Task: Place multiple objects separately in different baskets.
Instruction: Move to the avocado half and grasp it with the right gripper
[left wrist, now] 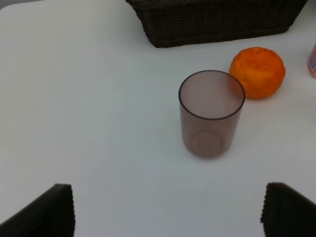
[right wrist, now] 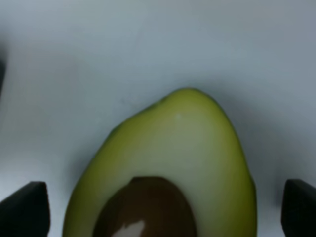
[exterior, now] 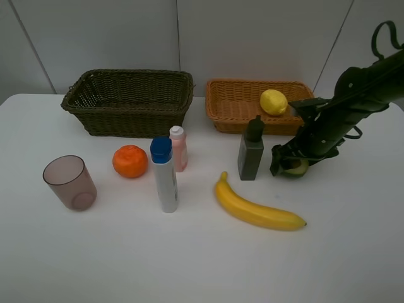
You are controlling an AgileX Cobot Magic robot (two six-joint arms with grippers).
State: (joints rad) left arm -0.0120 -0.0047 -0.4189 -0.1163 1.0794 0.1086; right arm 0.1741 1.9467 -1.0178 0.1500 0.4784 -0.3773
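Note:
The halved avocado [right wrist: 173, 163] lies cut side up, pit showing, on the white table, and my right gripper [right wrist: 163, 212] stands open with one finger off each side of it. From above, that gripper [exterior: 289, 161] hovers low over the avocado [exterior: 295, 168], right of the dark green bottle [exterior: 251, 151]. A lemon [exterior: 273, 101] rests in the orange-tan basket [exterior: 235, 124]. The dark basket [exterior: 136, 121] holds nothing. My left gripper [left wrist: 168, 217] is open, short of the mauve cup [left wrist: 211, 113] and the orange [left wrist: 257, 71].
The banana [exterior: 255, 207] lies front of centre. A white blue-capped bottle [exterior: 164, 175] and a small pink bottle [exterior: 178, 149] stand upright between the orange [exterior: 130, 161] and the green bottle. The cup [exterior: 69, 182] is at the far left.

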